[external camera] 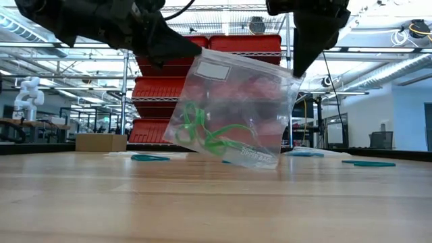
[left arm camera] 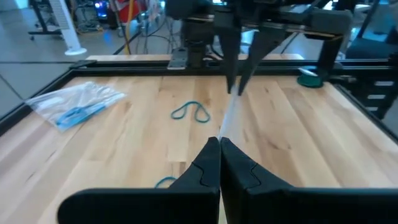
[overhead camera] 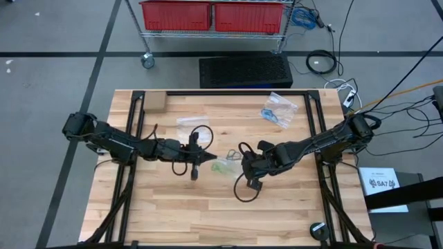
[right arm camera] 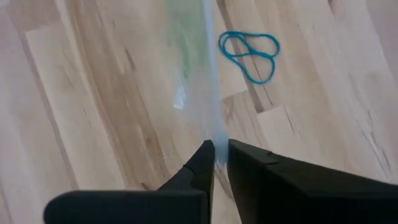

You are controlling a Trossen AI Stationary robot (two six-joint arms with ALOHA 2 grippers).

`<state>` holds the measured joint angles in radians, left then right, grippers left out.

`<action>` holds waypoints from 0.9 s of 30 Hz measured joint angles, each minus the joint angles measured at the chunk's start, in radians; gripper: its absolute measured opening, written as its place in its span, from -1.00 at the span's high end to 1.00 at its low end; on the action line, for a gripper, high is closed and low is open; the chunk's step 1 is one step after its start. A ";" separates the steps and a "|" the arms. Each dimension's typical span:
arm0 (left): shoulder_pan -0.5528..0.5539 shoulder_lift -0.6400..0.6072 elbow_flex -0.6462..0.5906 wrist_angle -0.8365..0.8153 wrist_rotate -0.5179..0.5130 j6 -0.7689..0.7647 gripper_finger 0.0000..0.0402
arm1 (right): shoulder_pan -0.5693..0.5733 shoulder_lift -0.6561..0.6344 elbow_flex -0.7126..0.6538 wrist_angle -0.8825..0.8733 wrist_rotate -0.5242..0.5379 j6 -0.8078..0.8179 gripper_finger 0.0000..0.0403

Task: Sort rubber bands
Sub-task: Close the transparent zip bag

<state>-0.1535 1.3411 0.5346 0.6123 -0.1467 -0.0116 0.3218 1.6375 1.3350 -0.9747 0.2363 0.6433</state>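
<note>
Above the wooden table (overhead camera: 173,207), a clear bag (external camera: 233,111) of green bands (external camera: 202,131) is clamped by left gripper (overhead camera: 208,158) and right gripper (overhead camera: 243,156); even tension is advised.

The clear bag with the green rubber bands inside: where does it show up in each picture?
High view: clear bag at table centre, between both grippers.
Low view: bag hanging mid-picture, tilted.
Left wrist view: seen edge-on, a thin pale strip.
Right wrist view: edge-on too.
Shared landmark: the wooden table.
</note>
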 joint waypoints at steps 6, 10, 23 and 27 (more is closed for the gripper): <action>0.066 -0.002 -0.002 0.004 -0.009 0.018 1.00 | 0.002 0.001 -0.005 -0.103 -0.023 0.005 0.92; 0.126 -0.002 -0.002 0.003 0.034 0.020 1.00 | 0.001 0.000 -0.003 -0.178 0.031 0.038 0.95; 0.291 -0.038 0.000 0.024 0.120 0.098 1.00 | -0.184 -0.013 -0.003 -0.152 0.244 -0.160 0.95; 0.306 -0.108 0.000 -0.042 0.123 0.125 1.00 | -0.302 -0.013 -0.003 -0.102 0.241 -0.282 0.96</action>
<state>0.1522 1.2327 0.5350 0.5701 -0.0235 0.1137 0.0198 1.6249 1.3323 -1.0767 0.4769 0.3617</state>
